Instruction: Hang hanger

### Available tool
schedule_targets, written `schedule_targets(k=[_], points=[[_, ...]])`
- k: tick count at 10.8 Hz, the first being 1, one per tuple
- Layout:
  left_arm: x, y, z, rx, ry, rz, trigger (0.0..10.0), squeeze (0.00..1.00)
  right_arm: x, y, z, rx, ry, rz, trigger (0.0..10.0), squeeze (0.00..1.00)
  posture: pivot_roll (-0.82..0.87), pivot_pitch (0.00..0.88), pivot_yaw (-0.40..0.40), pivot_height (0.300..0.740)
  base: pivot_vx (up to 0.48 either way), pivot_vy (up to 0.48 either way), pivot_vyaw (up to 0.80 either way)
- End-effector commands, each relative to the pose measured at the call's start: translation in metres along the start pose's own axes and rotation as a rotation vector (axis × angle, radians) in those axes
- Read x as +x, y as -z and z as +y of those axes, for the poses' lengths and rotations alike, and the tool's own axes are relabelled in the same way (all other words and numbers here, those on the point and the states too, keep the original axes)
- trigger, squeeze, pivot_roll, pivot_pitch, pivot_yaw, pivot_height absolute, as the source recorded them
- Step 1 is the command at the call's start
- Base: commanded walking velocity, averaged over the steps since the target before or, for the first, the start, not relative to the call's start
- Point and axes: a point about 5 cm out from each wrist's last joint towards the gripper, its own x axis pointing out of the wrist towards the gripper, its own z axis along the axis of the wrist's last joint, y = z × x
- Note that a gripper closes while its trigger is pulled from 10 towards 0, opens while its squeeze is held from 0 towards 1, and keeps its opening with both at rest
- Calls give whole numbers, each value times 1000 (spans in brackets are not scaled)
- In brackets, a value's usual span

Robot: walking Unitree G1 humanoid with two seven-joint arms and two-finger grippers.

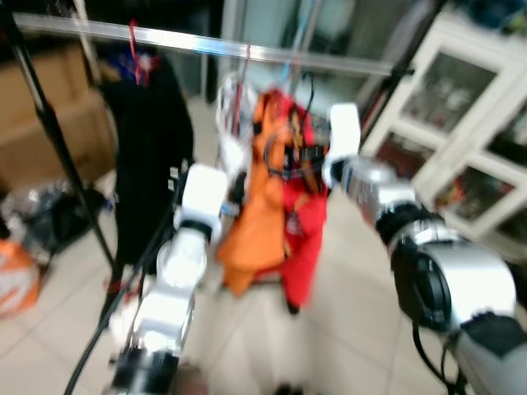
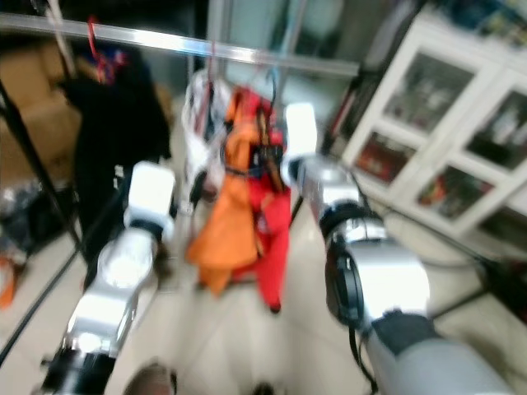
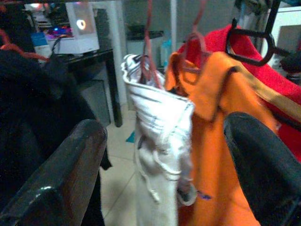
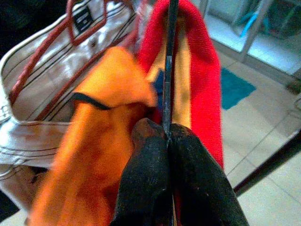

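While both head views are blurred, a black hanger is seen pinched between the shut jaws of the right gripper in the right wrist view, its thin bar running up against a red garment. In the left eye view the hanger's black loops are placed at frame centre, below a silver rail that crosses the upper part of the frame; whether the hook is on the rail cannot be told. The red garment is hung just beside an orange garment, touching it. A white striped garment on a reddish hanger is seen left of the orange one, and a black garment on a red hook is hung further left. The left gripper is held near the white garment with jaws wide and nothing between them. A white glass-door cabinet is placed at right, cardboard boxes at upper left, tiled floor below.
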Motion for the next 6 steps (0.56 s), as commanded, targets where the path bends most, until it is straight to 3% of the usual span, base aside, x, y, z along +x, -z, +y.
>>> schedule_targets(k=[1, 4, 6], points=[[1, -2, -7, 2, 19, -3, 10000, 0, -3, -24, -10, -7, 44, -101, 0, 0, 220, 40, -158, 740, 0, 0, 0], [1, -3, -4, 51, 20, -7, 10000, 0, -10, -26, -26, 132, 156, -239, 0, 0, 222, 34, -133, 740, 0, 0, 0], [0, -2, 3, 83, 28, -6, 10000, 0, -12, -7, -28, 164, 183, -246, 0, 0, 218, 33, -93, 740, 0, 0, 0]])
